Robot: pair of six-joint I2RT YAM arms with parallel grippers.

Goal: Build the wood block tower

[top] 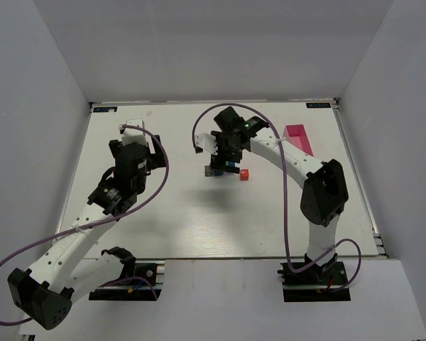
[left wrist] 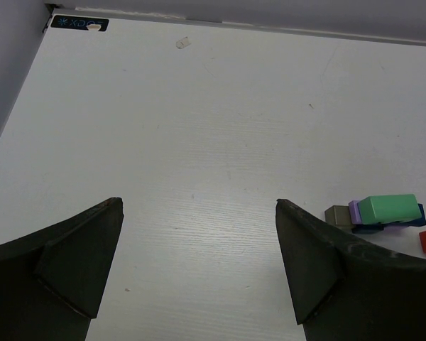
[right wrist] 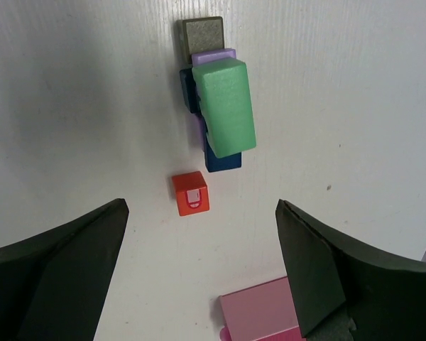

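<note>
The wood block tower stands mid-table: a green block [right wrist: 225, 106] lies on top of a purple block [right wrist: 213, 55] and a blue block [right wrist: 222, 160], with a dark grey block [right wrist: 202, 35] at the far end. A red cube [right wrist: 190, 192] lies loose on the table just beside it, apart from the stack. My right gripper [right wrist: 201, 203] is open and empty, hovering above the red cube and the tower [top: 224, 170]. My left gripper [left wrist: 197, 202] is open and empty over bare table, to the left of the tower [left wrist: 388, 207].
A pink tray [top: 299, 138] lies at the back right; its corner shows in the right wrist view [right wrist: 263, 312]. The red cube also shows from above [top: 245, 175]. White walls surround the table. A small white scrap [left wrist: 183, 43] lies near the far left corner.
</note>
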